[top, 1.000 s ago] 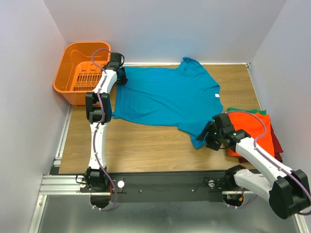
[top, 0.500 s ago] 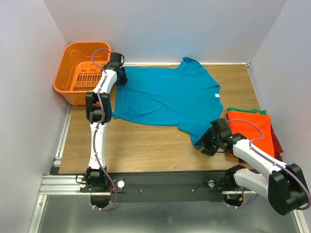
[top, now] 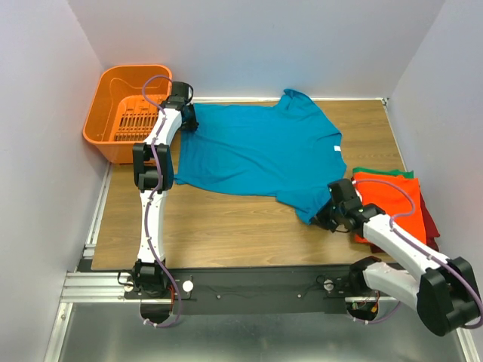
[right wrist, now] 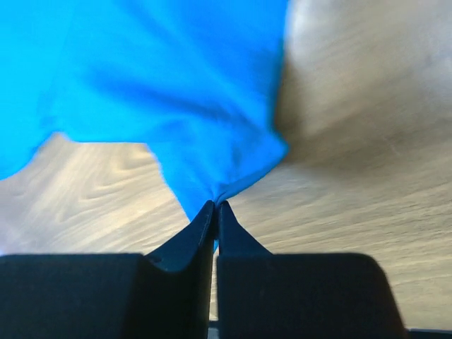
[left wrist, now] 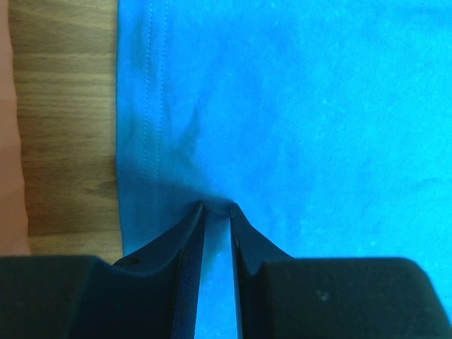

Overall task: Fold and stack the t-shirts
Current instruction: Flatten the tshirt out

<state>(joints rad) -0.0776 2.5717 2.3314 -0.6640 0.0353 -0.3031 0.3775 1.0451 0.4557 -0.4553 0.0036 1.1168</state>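
Note:
A teal-blue t-shirt (top: pixel 256 151) lies spread flat on the wooden table, its small white neck tag (top: pixel 334 150) at the right. My left gripper (top: pixel 183 121) rests on the shirt's far left corner. In the left wrist view its jaws (left wrist: pixel 215 206) stand narrow, with puckered cloth (left wrist: pixel 318 106) pinched at the tips. My right gripper (top: pixel 326 219) sits at the shirt's near right corner. The right wrist view shows it (right wrist: pixel 215 205) shut on a pointed bit of blue cloth (right wrist: pixel 176 85). Folded orange (top: pixel 392 196), green (top: pixel 377 172) and dark red (top: pixel 429 219) t-shirts are stacked at the right.
An orange slotted plastic basket (top: pixel 124 113) stands at the far left corner, right beside the left arm. White walls close in the table on the left, back and right. Bare wood (top: pixel 219 226) shows between the shirt and the near rail.
My right gripper moved in to the shirt's near right corner and closed on the cloth there. The left arm and the shirt's main body have not moved.

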